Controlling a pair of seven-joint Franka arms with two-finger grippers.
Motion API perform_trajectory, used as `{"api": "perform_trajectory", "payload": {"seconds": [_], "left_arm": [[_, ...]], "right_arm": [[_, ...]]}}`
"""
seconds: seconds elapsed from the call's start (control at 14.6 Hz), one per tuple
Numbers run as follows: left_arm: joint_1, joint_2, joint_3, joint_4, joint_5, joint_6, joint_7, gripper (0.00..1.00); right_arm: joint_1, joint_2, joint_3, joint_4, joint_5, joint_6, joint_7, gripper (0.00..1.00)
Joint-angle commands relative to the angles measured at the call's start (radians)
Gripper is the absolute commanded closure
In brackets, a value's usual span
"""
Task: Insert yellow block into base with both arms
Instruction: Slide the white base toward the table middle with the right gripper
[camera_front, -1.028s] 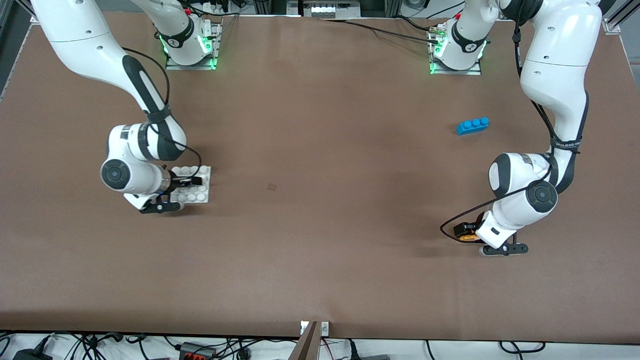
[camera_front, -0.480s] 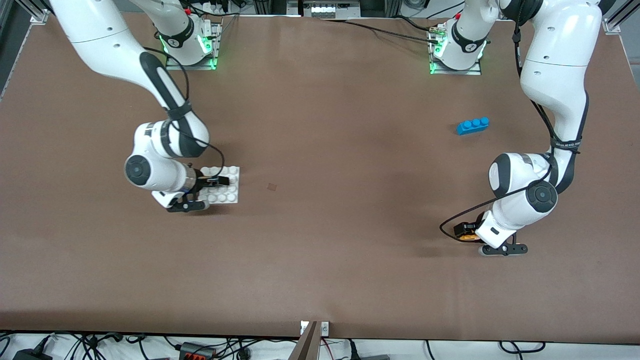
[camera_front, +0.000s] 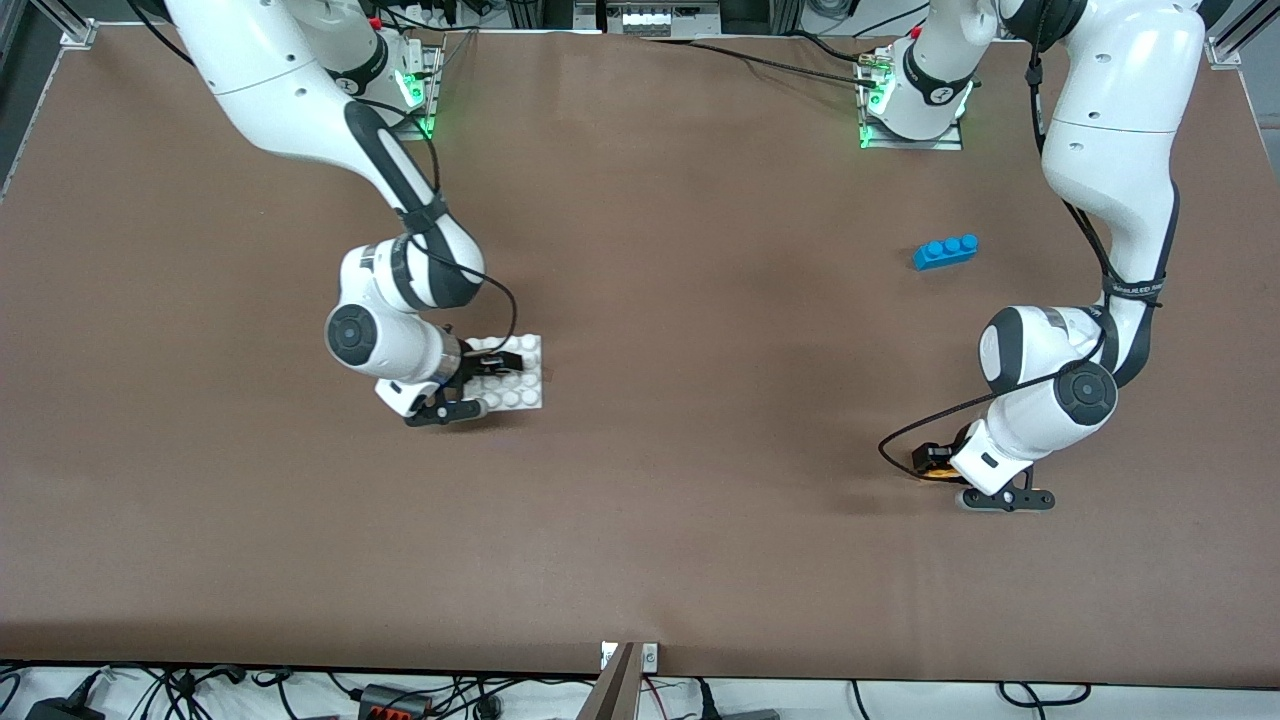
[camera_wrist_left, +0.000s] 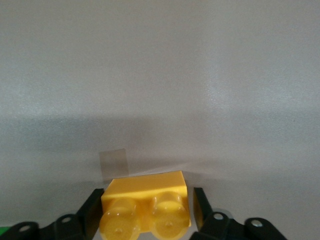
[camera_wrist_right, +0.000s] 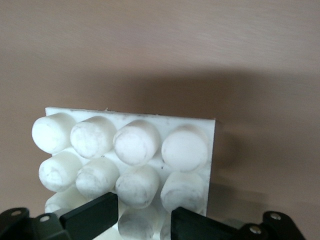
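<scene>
Fingers: right gripper (camera_front: 478, 386) clamps studded white base (camera_front: 518, 372); left gripper (camera_wrist_left: 145, 216) flanks yellow block (camera_wrist_left: 146, 198), grip unclear.

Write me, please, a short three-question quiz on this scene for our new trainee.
1. True or false: the right tool is shut on the base.
2. The left tool is down at which thing? A) a green brick B) the yellow block C) a red cup
3. How many studs does the blue brick show?
Key: 1 true; 2 B; 3 three.
</scene>
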Motion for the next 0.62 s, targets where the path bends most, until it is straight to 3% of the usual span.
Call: {"api": "perform_trajectory", "payload": {"seconds": [0.0, 0.55], "left_arm": [[0.002, 0.012, 0.002, 0.019, -0.018, 0.008, 0.035, 0.27], [0.002, 0.003, 0.001, 0.019, -0.016, 0.000, 0.032, 0.33]], "right_arm": [[0.087, 0.106, 0.001, 0.086, 0.029, 0.071, 0.088, 0.42], [0.207, 0.207, 0.001, 0.250, 0.031, 0.080, 0.174, 0.39]]}}
